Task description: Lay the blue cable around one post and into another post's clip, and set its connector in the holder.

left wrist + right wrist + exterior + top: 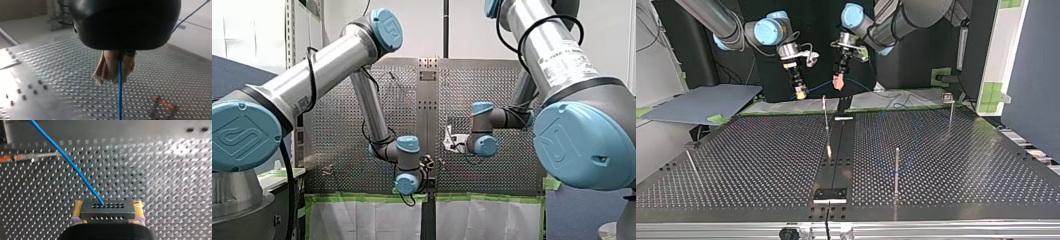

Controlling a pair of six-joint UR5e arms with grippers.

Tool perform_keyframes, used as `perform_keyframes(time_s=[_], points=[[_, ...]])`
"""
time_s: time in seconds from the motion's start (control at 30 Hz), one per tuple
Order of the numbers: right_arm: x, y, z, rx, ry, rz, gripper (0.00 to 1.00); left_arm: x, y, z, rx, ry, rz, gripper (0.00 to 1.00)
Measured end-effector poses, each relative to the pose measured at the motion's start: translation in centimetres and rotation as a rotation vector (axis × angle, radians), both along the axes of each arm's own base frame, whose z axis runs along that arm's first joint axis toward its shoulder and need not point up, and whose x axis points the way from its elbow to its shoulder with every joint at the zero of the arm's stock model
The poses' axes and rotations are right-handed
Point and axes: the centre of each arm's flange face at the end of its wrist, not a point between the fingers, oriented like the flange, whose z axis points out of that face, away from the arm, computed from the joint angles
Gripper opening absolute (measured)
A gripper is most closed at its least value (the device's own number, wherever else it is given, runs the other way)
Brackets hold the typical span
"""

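In the left wrist view my left gripper [113, 78] has its beige pads [106, 67] shut on the thin blue cable [119, 95], which runs on ahead of them over the perforated table. In the right wrist view my right gripper [108, 213] is shut with its yellow pads [78, 208] on the grey connector [108, 209]; the cable [72, 166] leaves the connector's face. In the top view both grippers hang close together above the table's far edge, my left gripper [838, 82] to the right of my right gripper [800, 91]. The cable [913, 135] loops loosely on the table.
In the top view thin posts stand at the middle [825, 112], right of middle [896, 170], far right [950, 112] and near left [690, 162]. A dark holder block [831, 195] sits on the centre strip by the near edge. A grey board [701, 102] lies at the left.
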Motion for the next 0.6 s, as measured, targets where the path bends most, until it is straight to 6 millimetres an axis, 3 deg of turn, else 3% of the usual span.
perform_keyframes(time_s=[0.17,0.43,0.6], points=[[-0.9,-0.7,-2.3,0.011,0.007,-0.033,0.0,0.6,-0.4,-1.5,0.055,-0.009,0.005,0.04],[-2.5,-1.3,-6.1,0.059,0.031,-0.067,0.0,2.3,0.3,-1.8,0.14,-0.007,0.038,0.04],[-3.5,-1.3,-7.2,0.094,0.062,-0.096,0.0,2.9,1.0,-1.9,0.192,-0.007,0.057,0.04]])
